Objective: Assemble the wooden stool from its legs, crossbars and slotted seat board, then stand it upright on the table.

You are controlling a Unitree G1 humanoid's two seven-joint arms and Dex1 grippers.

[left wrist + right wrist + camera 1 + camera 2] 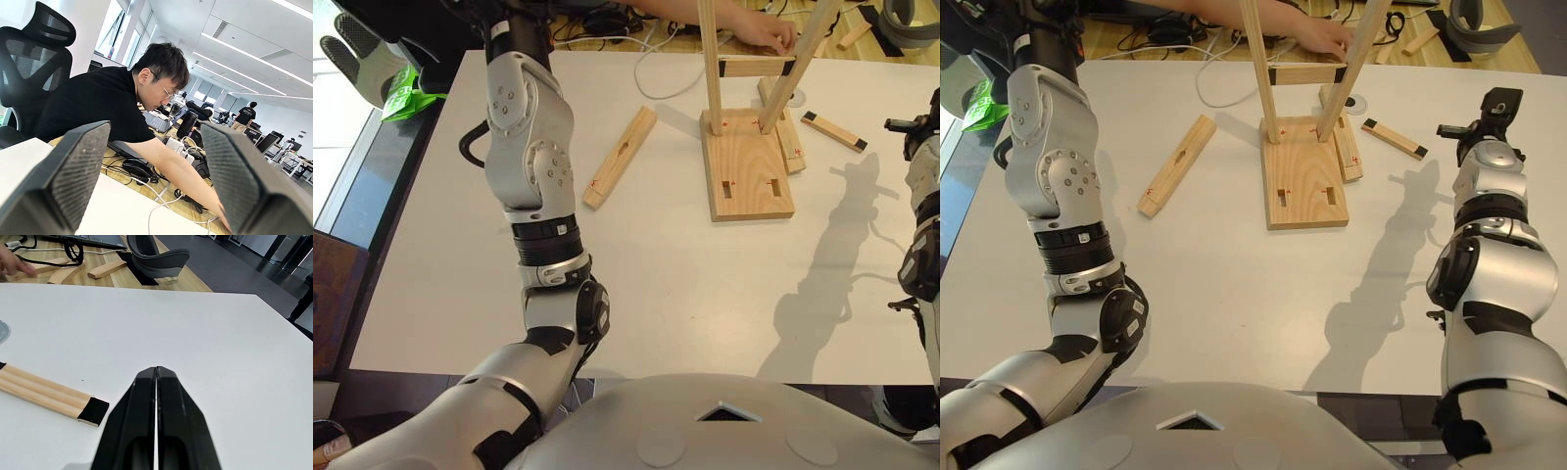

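Observation:
The slotted seat board point(754, 186) lies flat at the table's far middle. Two legs point(711, 69) stand in its far slots, joined by a dark-ended crossbar point(754, 67). A person's hand point(766, 32) is at the wooden surface behind the table. One loose leg point(620, 157) lies to the board's left, another piece point(790, 142) lies against its right side, and a short crossbar point(834, 130) lies farther right. My left gripper point(156, 147) is raised at the far left, open and empty. My right gripper point(156, 377) is shut and empty, above the table right of the short crossbar point(49, 394).
A white cable point(656, 69) loops over the far table edge near the legs. A green item point(406, 98) sits off the table's left edge. More wood pieces point(105, 269) and dark cables lie on the wooden surface behind. The near half of the table point(705, 313) is bare.

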